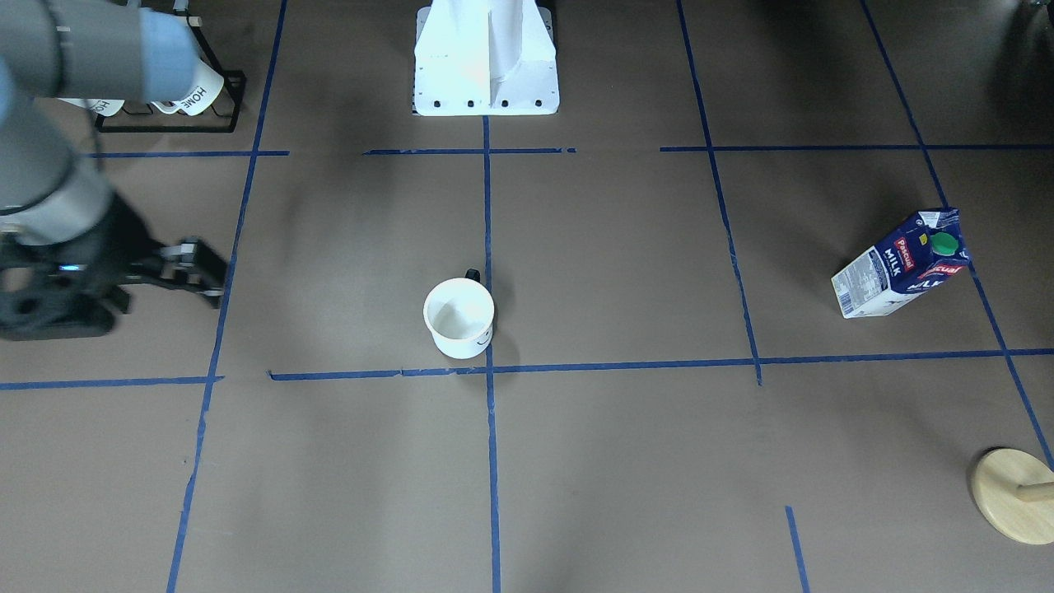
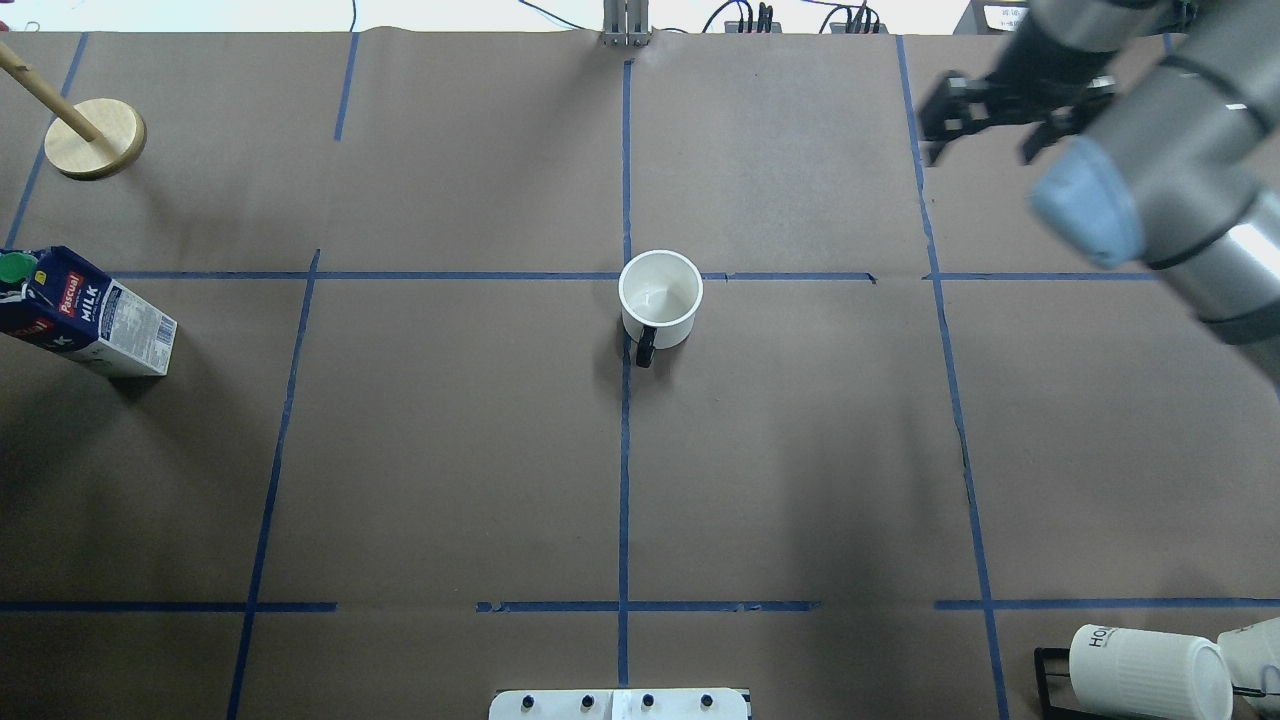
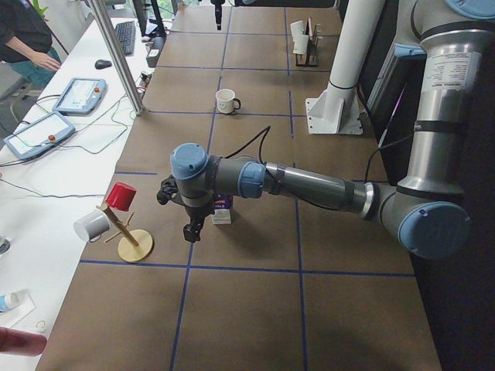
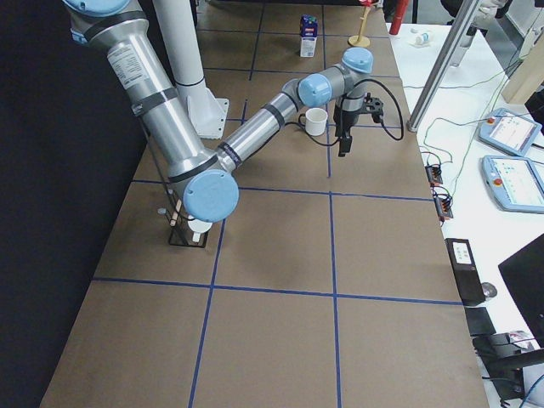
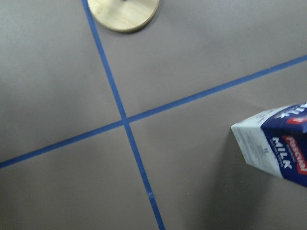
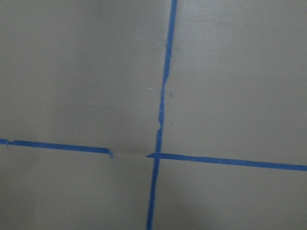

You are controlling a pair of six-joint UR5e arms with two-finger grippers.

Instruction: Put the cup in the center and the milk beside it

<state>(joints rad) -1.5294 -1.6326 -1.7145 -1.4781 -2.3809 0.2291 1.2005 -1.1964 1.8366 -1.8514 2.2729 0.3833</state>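
The cup (image 1: 459, 317) is a smooth white mug with a black handle. It stands upright touching the center tape crossing (image 1: 489, 371), and also shows in the overhead view (image 2: 660, 295). The milk (image 1: 902, 263) is a dark blue carton with a green cap, standing far off on the robot's left side (image 2: 85, 315). My right gripper (image 2: 978, 140) hangs open and empty, well away from the cup. My left gripper (image 3: 191, 232) points down right beside the milk (image 5: 278, 151). That gripper is open.
A wooden mug tree (image 2: 95, 138) stands beyond the milk and carries a red and a grey cup (image 3: 120, 197). A black rack with ribbed "HOME" mugs (image 2: 1140, 670) sits near the robot's right. The white robot base (image 1: 486, 58) is at the table's middle edge.
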